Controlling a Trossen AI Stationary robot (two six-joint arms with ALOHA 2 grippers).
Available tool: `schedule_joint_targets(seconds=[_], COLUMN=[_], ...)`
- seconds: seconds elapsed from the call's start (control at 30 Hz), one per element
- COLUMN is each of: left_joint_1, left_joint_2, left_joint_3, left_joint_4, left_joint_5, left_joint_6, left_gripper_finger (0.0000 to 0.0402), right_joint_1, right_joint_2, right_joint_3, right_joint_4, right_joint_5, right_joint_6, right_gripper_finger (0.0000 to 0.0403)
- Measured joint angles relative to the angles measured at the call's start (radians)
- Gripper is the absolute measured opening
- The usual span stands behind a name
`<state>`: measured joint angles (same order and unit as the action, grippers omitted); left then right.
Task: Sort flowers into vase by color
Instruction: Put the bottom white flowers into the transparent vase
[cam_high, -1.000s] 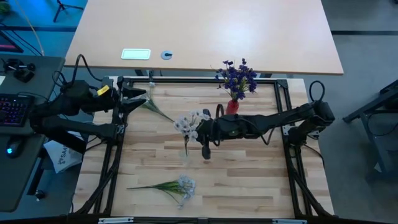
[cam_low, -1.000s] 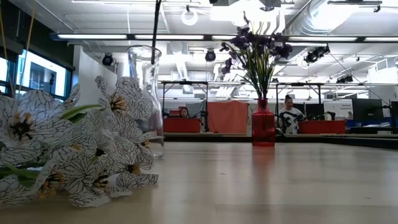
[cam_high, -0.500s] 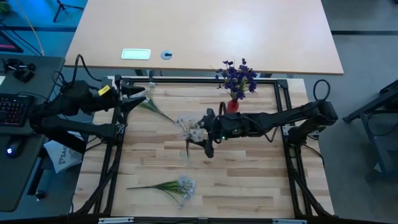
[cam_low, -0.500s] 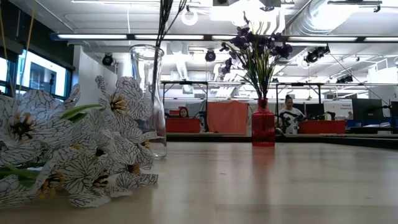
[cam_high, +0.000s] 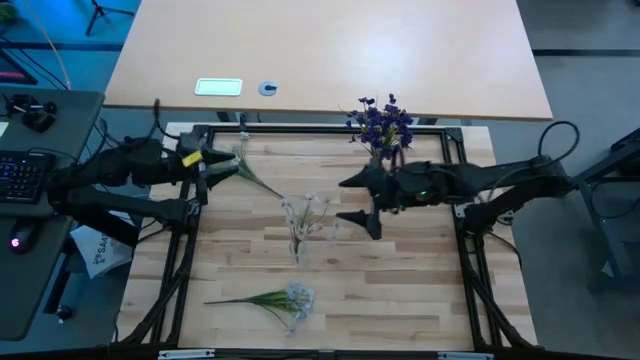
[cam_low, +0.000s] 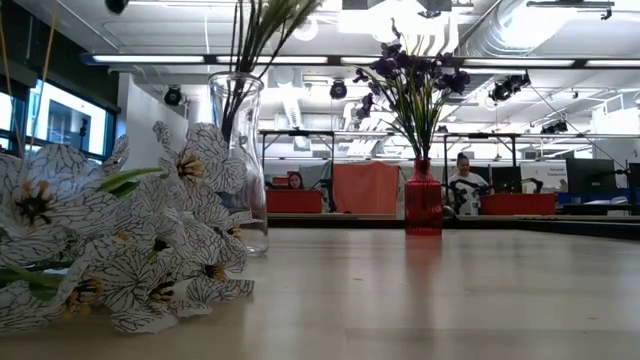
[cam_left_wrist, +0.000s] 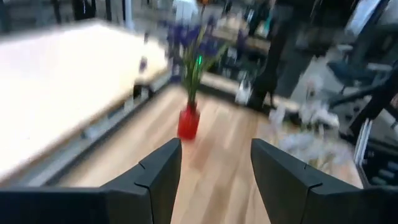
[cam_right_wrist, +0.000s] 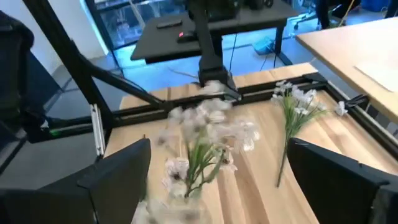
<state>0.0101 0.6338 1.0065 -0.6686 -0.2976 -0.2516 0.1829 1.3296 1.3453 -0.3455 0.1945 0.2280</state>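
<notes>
The right gripper (cam_high: 358, 200) hangs over the middle of the bench (cam_high: 400, 290), fingers spread wide and empty, just beside the clear vase (cam_low: 240, 165) that holds a white sprig (cam_high: 305, 212). The red vase (cam_low: 423, 198) at the back carries the purple flowers (cam_high: 381, 122). Another white sprig (cam_high: 288, 298) lies near the front – a third (cam_high: 247, 173) by the left gripper (cam_high: 225, 163), fingers open, back left

Bright, even light from ceiling strip lamps (cam_low: 330, 60); the left wrist view is motion-blurred, and white blossoms (cam_right_wrist: 208, 124) smear.
</notes>
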Motion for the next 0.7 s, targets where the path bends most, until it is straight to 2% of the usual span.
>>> schedule_joint_targets(seconds=[0.07, 0.17, 0.27, 0.33, 0.47, 0.57, 0.7], left_joint_1=[-0.001, -0.034, -0.126, -0.225, -0.446, -0.578, -0.7], left_joint_2=[0.0, 0.006, 0.029, 0.061, 0.169, 0.282, 0.44], left_joint_3=[-0.029, -0.084, -0.161, -0.215, -0.31, -0.352, -0.356], left_joint_4=[-0.071, -0.169, -0.196, -0.166, -0.018, 0.077, 0.147], left_joint_5=[0.057, 0.229, 0.413, 0.48, 0.477, 0.423, 0.33], left_joint_6=[-0.084, -0.259, -0.45, -0.541, -0.592, -0.599, -0.613], left_gripper_finger=[0.0181, 0.0179, 0.017, 0.0161, 0.0145, 0.0141, 0.014], right_joint_1=[0.0, 0.0, 0.0, 0.0, 0.0, 0.0, 0.0], right_joint_2=[-0.029, -0.06, -0.081, -0.085, -0.089, -0.087, -0.086], right_joint_3=[0.0, 0.0, 0.0, 0.0, 0.0, 0.0, 0.0], right_joint_4=[-0.009, -0.011, -0.016, -0.021, -0.052, -0.075, -0.101], right_joint_5=[0.001, 0.001, 0.001, 0.001, 0.003, 0.008, 0.009], right_joint_6=[0.012, 0.026, 0.026, 0.026, 0.019, 0.018, 0.016], right_gripper_finger=[0.0374, 0.0374, 0.0374, 0.0374, 0.0374, 0.0374, 0.0374])
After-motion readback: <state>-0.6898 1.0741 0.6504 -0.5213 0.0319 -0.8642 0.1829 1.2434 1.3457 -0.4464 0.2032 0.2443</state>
